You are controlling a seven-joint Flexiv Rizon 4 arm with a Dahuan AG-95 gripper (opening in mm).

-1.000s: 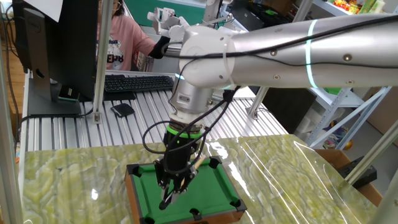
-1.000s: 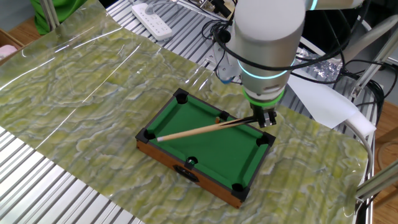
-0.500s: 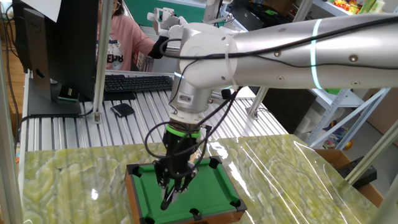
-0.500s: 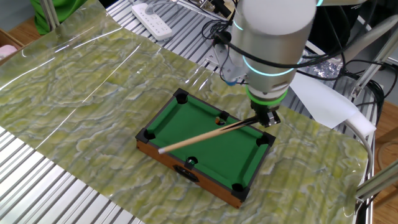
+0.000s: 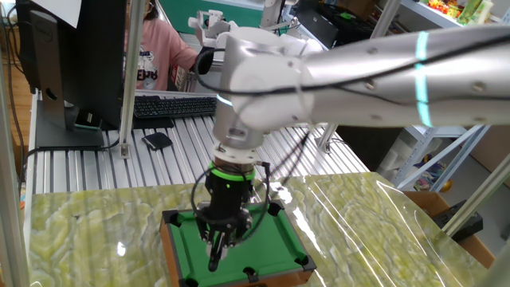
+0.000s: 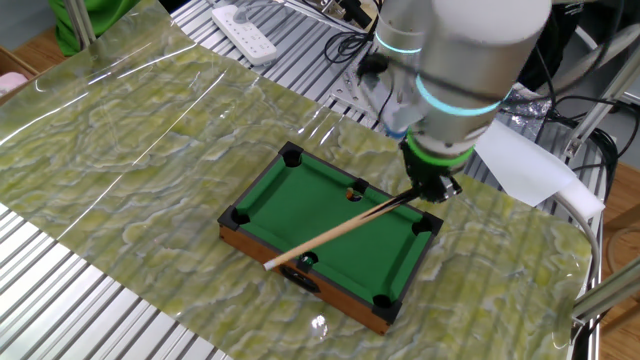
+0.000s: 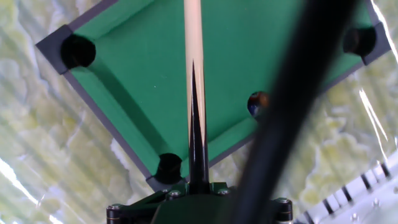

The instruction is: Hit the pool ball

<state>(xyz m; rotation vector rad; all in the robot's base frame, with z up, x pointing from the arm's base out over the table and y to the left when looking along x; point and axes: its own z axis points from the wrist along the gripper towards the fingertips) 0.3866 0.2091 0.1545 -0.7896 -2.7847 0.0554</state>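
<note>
The gripper point(image 6: 436, 187) hangs over the far long rail of the miniature green pool table point(image 6: 300, 200), and its fingers can be made out in both fixed views, closed on the cue; the hand view also shows them pinched together on the butt of the cue stick point(image 6: 335, 228), whose dark tapered end runs up the middle of that picture from between them. The tan shaft slants across the felt, and its pale tip reaches the near long rail just beside the middle pocket hole point(image 6: 308, 260) there. In the hand view the tip is cut off by the top edge. The pool ball point(image 7: 257, 103) shows there as a small glossy sphere on the felt close to a rail, to the right of the cue and apart from it, just left of a thick black cable point(image 7: 292, 106) that crosses the picture out of focus. In the other fixed view it is only a tiny speck point(image 6: 354, 194) near the far rail, beside the cue's rear part. From the first fixed view the wrist and its looped cables hide it entirely.
</note>
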